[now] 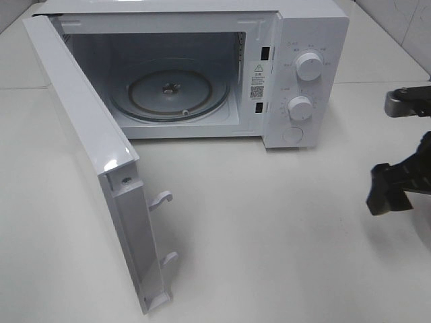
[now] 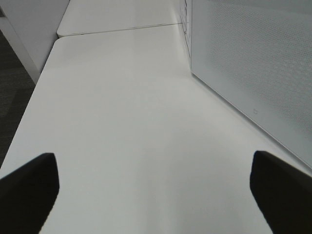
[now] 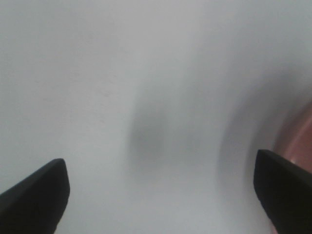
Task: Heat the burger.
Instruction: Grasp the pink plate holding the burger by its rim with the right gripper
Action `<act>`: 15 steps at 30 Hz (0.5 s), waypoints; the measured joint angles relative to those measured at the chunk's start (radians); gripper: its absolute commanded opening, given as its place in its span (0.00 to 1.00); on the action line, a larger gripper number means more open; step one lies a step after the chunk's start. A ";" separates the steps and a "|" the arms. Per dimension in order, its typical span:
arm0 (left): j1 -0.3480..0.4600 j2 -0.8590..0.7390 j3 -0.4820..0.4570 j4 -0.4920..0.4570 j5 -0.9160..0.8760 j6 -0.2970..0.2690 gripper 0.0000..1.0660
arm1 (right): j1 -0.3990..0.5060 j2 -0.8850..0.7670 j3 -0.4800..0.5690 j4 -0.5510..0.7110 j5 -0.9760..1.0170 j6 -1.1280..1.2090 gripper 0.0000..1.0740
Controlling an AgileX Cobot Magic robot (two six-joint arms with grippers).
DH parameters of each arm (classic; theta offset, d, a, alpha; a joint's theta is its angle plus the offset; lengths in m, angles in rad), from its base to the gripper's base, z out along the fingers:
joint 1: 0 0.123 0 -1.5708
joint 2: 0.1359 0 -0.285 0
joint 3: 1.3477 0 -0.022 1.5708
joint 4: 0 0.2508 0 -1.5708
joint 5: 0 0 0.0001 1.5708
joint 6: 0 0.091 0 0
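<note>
We see no burger — only a pink rim [image 3: 298,139] beside the right tool [image 3: 161,187], at the desk's [image 1: 269,235] 3 o'clock; that arm seems nearer. It and the left tool [image 2: 155,187] gape, empty.

Glossy white microwave door [image 1: 84,128], glass turntable [image 1: 145,97]

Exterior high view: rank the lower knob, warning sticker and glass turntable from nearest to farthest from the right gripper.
1. lower knob, on the control panel, rightmost.
2. warning sticker, on the cavity's right frame.
3. glass turntable, inside the cavity, farthest left.
</note>
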 measured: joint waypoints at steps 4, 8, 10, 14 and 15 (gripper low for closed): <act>0.000 0.000 0.000 0.000 0.000 0.000 0.94 | -0.107 0.050 -0.002 -0.073 0.030 0.007 0.93; 0.000 0.000 0.000 0.000 0.000 0.000 0.94 | -0.154 0.079 -0.003 -0.108 0.032 0.007 0.92; 0.000 0.000 0.000 0.000 0.000 0.000 0.94 | -0.183 0.101 -0.003 -0.130 0.031 0.007 0.92; 0.000 0.000 0.000 0.000 0.000 0.000 0.94 | -0.238 0.152 -0.003 -0.151 0.002 0.007 0.91; 0.000 0.000 0.000 0.000 0.000 0.000 0.94 | -0.238 0.152 -0.003 -0.151 0.002 0.007 0.91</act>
